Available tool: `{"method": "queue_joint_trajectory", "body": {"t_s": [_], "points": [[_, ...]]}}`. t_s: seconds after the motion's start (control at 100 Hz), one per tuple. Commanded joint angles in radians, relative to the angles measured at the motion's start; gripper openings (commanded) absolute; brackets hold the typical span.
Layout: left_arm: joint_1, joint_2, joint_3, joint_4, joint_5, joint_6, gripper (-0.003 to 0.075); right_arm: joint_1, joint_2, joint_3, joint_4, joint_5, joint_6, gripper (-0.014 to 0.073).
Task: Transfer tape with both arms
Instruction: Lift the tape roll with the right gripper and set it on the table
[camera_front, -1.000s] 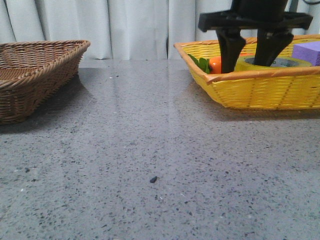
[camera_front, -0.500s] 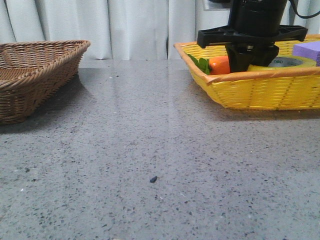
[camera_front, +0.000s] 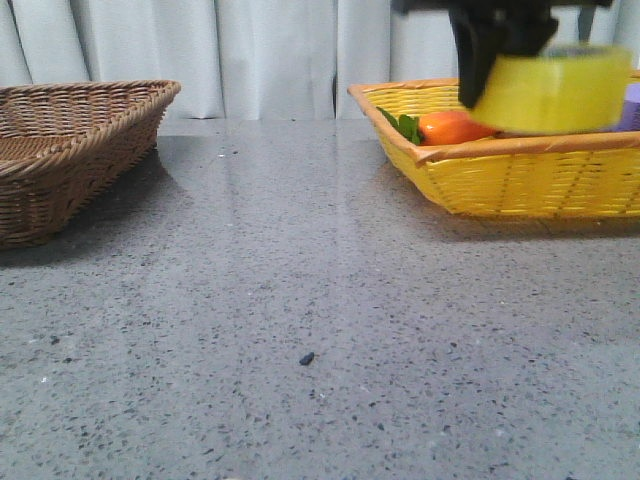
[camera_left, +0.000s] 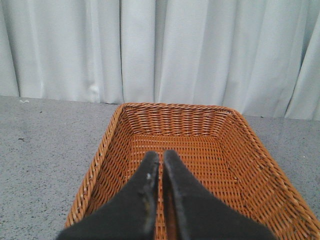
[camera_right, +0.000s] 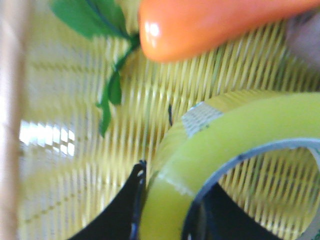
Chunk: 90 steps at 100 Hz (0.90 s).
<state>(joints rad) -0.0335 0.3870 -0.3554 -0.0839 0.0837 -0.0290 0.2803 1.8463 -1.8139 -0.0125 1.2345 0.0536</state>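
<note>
The yellow tape roll (camera_front: 556, 88) hangs in the air above the yellow basket (camera_front: 520, 180) at the right, blurred by motion. My right gripper (camera_front: 490, 60) is shut on it, one finger outside the roll's wall and one inside its core. In the right wrist view the tape (camera_right: 220, 150) fills the frame's lower half, clamped between my dark fingers (camera_right: 125, 205). My left gripper (camera_left: 161, 159) is shut and empty, held over the brown wicker basket (camera_left: 100, 165); it does not show in the front view.
An orange toy carrot (camera_front: 452, 127) with green leaves (camera_front: 402, 126) lies in the yellow basket, also in the right wrist view (camera_right: 210, 25). A purple block (camera_front: 630, 105) sits at the basket's far right. The brown basket (camera_front: 70, 150) stands at the left. Grey speckled tabletop (camera_front: 300, 300) lies between.
My right gripper went down into the yellow basket, closed on the tape roll and has lifted it up out of the basket. The carrot now shows more fully.
</note>
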Motion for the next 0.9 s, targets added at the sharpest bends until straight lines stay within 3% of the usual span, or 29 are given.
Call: {"method": "queue_joint_trajectory", "body": {"t_s": [0.0, 0.2, 0.45, 0.89], "points": [[0.001, 0.013, -0.041, -0.002, -0.089, -0.005, -0.0021, 0.028, -0.077, -0.128, -0.017, 0.064, -0.011, -0.005], [0.001, 0.013, -0.041, -0.002, -0.091, -0.005, -0.0021, 0.204, -0.075, -0.282, 0.012, 0.076, -0.021, -0.005], [0.001, 0.013, -0.041, -0.002, -0.091, -0.005, -0.0021, 0.431, 0.008, -0.297, 0.012, 0.063, -0.021, -0.005], [0.001, 0.013, -0.041, -0.002, -0.091, -0.005, -0.0021, 0.459, 0.172, -0.297, 0.006, 0.049, -0.021, -0.0048]]}}
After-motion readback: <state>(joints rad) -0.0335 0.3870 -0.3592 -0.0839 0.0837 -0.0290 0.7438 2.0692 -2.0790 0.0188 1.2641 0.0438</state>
